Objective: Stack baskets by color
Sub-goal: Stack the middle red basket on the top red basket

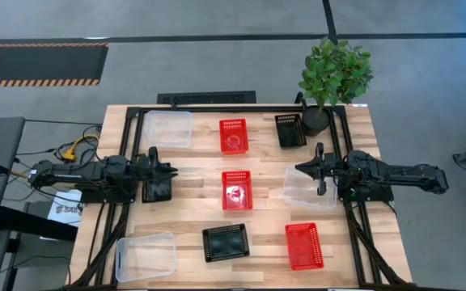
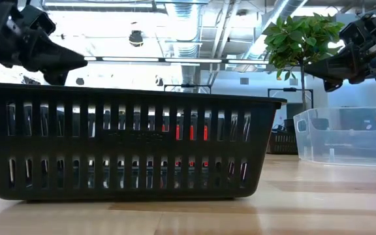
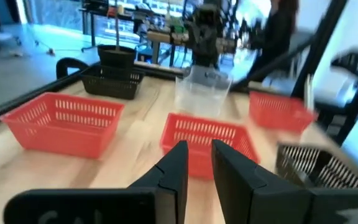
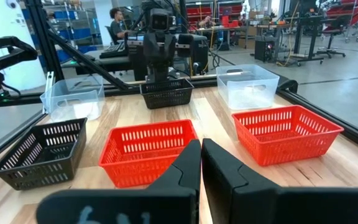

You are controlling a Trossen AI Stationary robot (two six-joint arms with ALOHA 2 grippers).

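Red baskets: three on the worktop (image 1: 184,206), the middle one (image 1: 236,190) central. Left gripper (image 1: 168,171) hovers over a black basket (image 1: 157,190), fingers narrowly apart, empty. Right gripper (image 1: 302,169) hovers over a clear basket (image 1: 307,192), fingers nearly together, empty.

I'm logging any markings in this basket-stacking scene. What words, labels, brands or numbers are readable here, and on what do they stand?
"SA": start of a cut-off word on a white sheet beside the table's left edge, high view; the rest is hidden.
Embossed characters on the left gripper body, left wrist view: too blurred to read.
Embossed characters on the right gripper body, right wrist view: too dark to read.
Baskets and plant pot: no lettering visible.
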